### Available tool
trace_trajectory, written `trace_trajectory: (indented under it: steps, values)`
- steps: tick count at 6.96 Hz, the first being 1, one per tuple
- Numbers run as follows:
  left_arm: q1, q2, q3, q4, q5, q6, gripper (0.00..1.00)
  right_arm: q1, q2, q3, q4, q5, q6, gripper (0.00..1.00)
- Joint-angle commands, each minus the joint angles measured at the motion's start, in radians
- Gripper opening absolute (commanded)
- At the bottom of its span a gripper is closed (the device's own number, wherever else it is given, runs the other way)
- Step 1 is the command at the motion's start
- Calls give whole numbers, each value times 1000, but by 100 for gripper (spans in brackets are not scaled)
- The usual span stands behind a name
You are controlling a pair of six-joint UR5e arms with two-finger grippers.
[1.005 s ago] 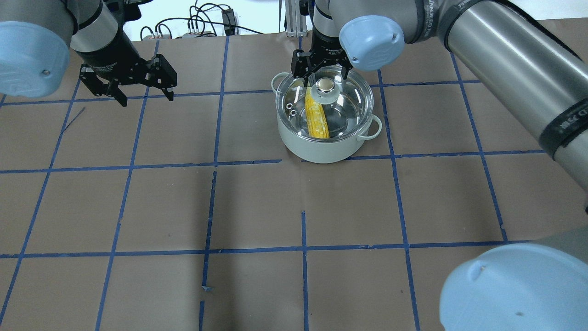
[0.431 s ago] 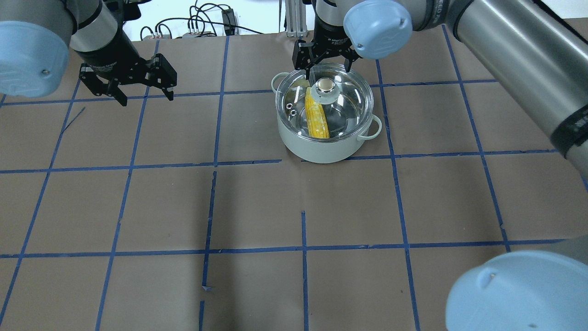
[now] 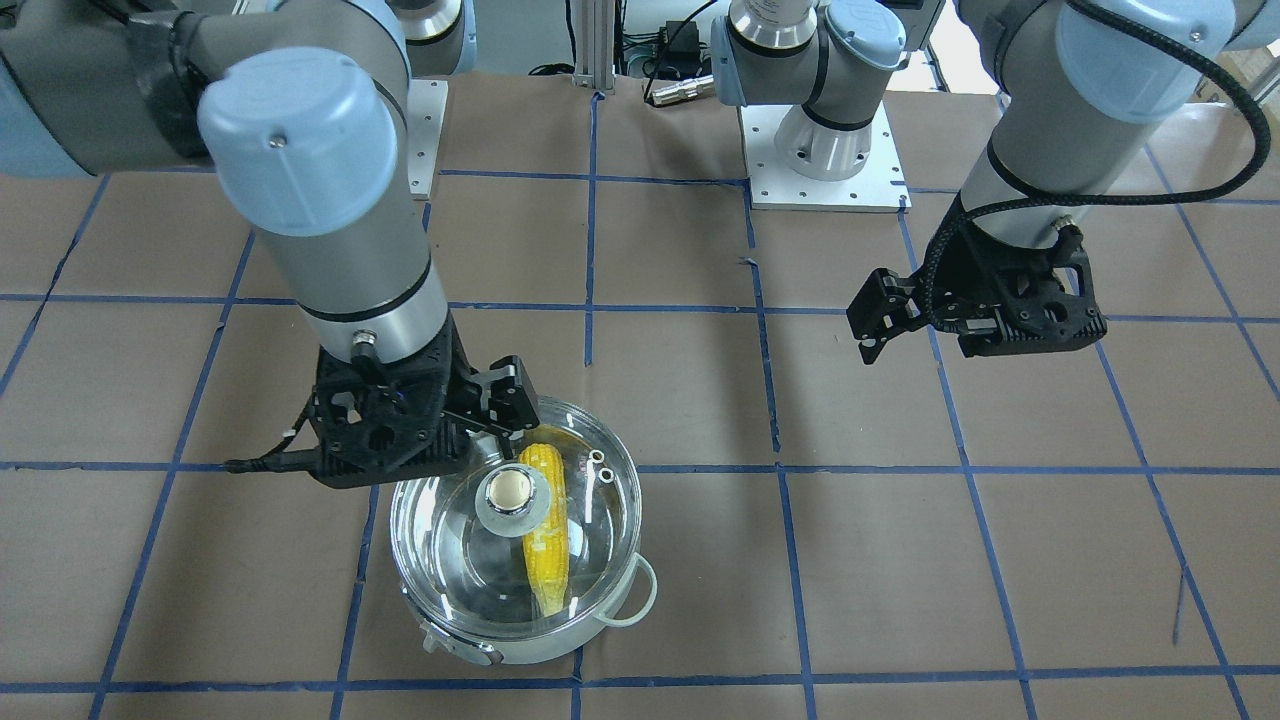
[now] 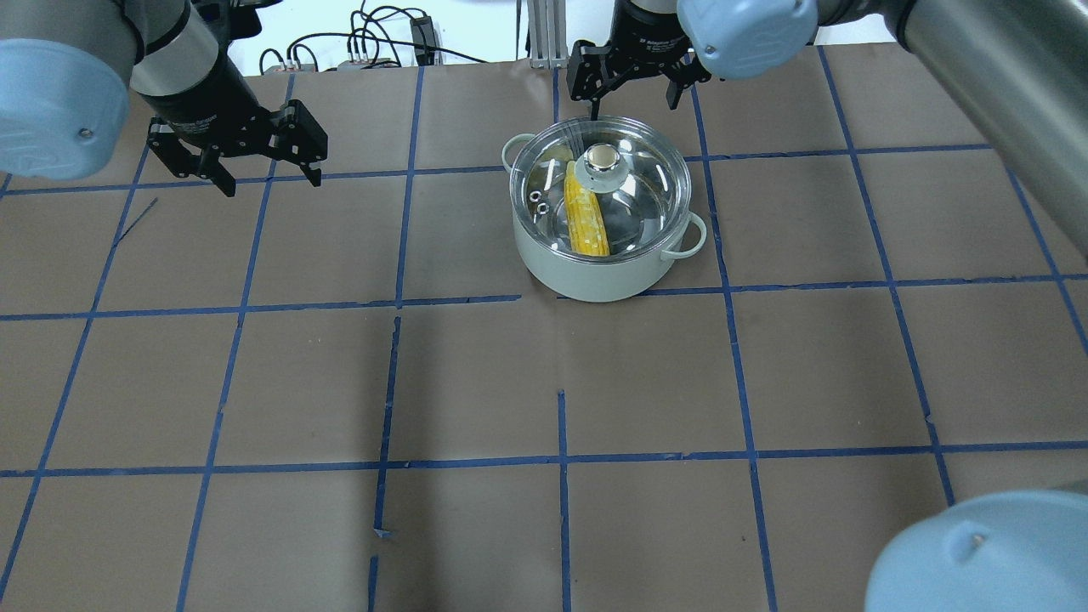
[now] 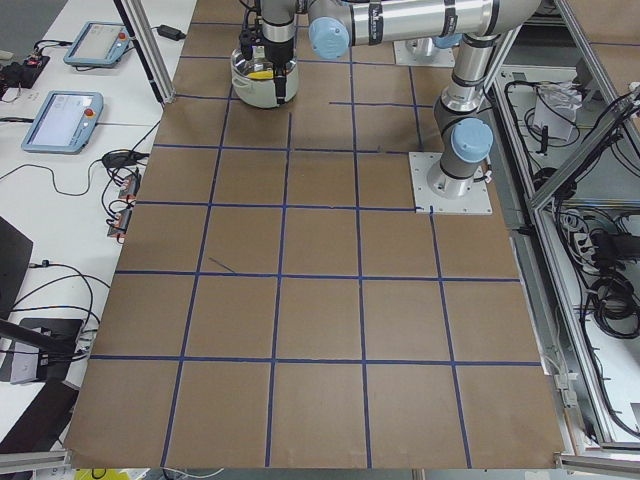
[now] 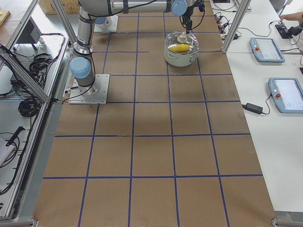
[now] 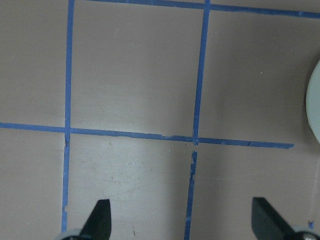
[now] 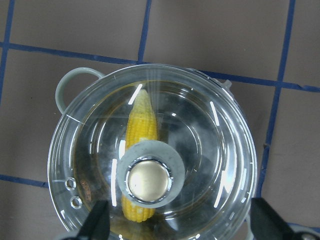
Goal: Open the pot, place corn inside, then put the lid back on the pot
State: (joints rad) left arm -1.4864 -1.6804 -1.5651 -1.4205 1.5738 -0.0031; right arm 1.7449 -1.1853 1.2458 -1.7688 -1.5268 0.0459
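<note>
The pot (image 4: 595, 276) stands on the table at the far middle, with the glass lid (image 4: 642, 191) seated on it. The corn (image 4: 586, 223) lies inside, seen through the glass. My right gripper (image 4: 633, 89) is open and empty, above and just beyond the pot's far rim. In the right wrist view the lid's knob (image 8: 147, 181) and the corn (image 8: 140, 117) lie below the open right gripper (image 8: 181, 222). In the front view the right gripper (image 3: 470, 440) hangs partly in front of the lid (image 3: 460, 570). My left gripper (image 4: 268, 174) is open and empty, far to the pot's left.
Brown paper with blue tape lines (image 4: 561, 463) covers the table. Cables and a metal post (image 4: 544, 34) lie beyond the far edge. The left wrist view shows bare paper under the left gripper (image 7: 182, 220) and the pot's edge (image 7: 315, 110) at the right.
My right gripper has drawn up and away from the lid's knob toward the far edge, open throughout. The lid stays on the pot. The left arm has not moved.
</note>
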Motion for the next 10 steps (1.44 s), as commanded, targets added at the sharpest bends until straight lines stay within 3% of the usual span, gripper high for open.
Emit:
trace_trajectory:
  steps: [1,5,10]
  values:
    - [0,1,-1,0,0,0,100,-79,-80,10,99,4,-14,100]
    - [-2,5,-3,-8,2,0,100,-114,-180,85,132,16,-18,100]
    - [2,-8,-3,-9,3,2,100,-116,-344,282,114,19,-64,99]
